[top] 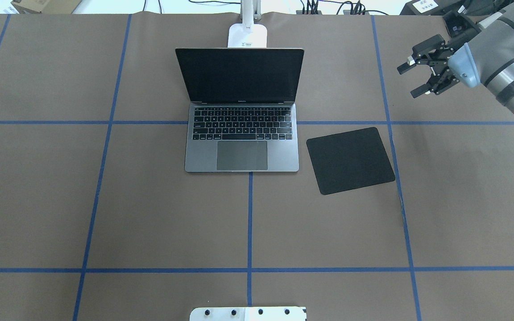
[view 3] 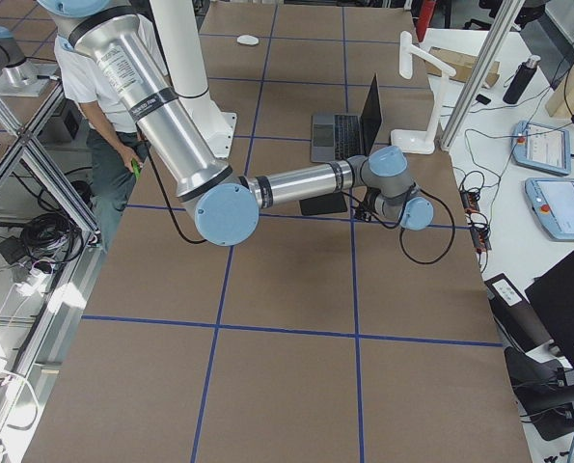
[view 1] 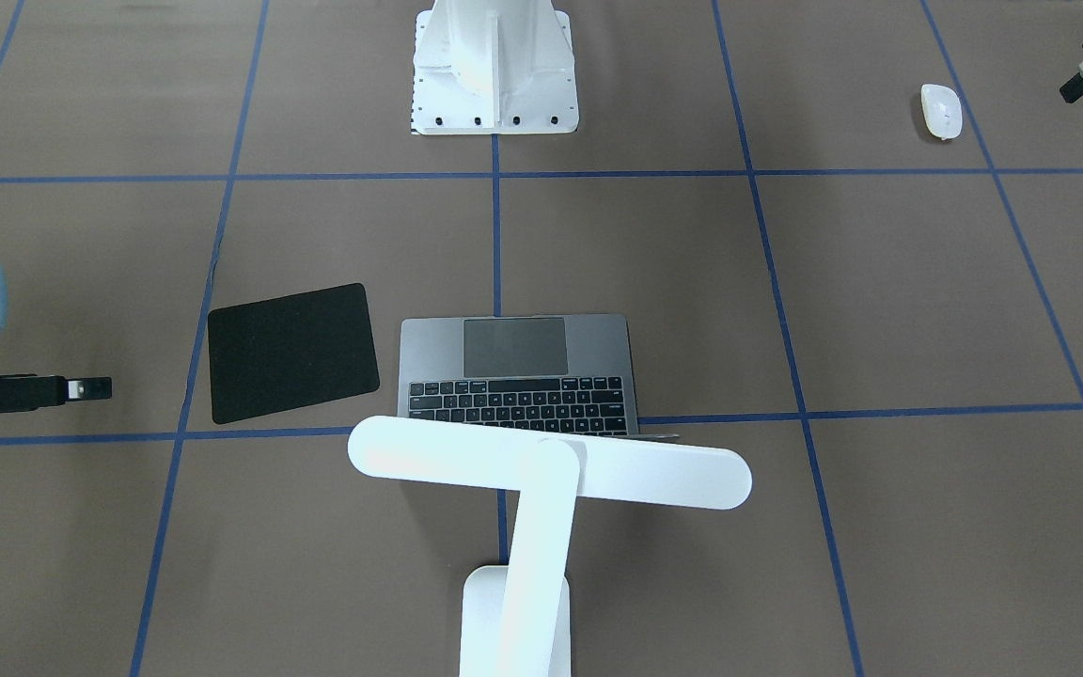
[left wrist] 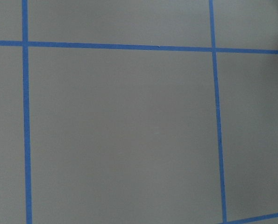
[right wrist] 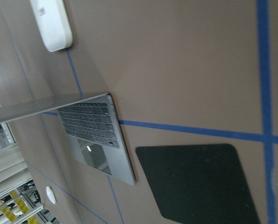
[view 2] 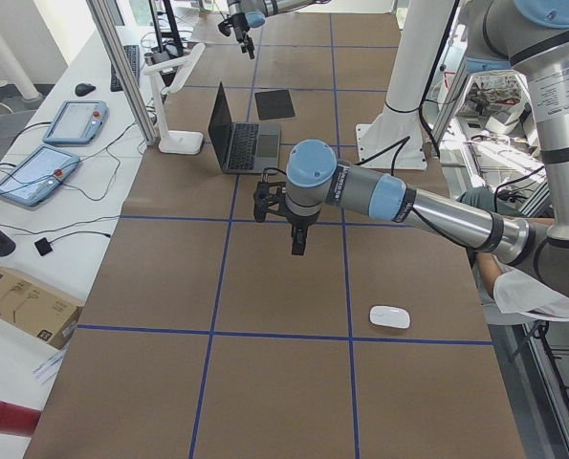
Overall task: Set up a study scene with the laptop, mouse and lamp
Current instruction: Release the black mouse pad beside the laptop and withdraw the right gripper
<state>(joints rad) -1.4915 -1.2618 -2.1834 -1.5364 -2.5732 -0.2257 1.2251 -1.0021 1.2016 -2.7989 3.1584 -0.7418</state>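
Mouse (view 1: 940,111) far from pad (top: 350,160). Left gripper (view 2: 297,241) nearest: lower straight over mouse, pinch sides softly. Wide or closed: wide.

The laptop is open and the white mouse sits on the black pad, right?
No. The laptop is open, but the mouse lies on the bare table, far from the black pad. The exterior front-facing view shows it.

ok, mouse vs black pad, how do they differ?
The mouse is glossy white, the black pad matte black. The mouse is a small oval, the pad a bigger flat rounded rectangle. The pad lies beside the laptop; the mouse sits far off on the robot's left. Both rest on the table, ungripped.
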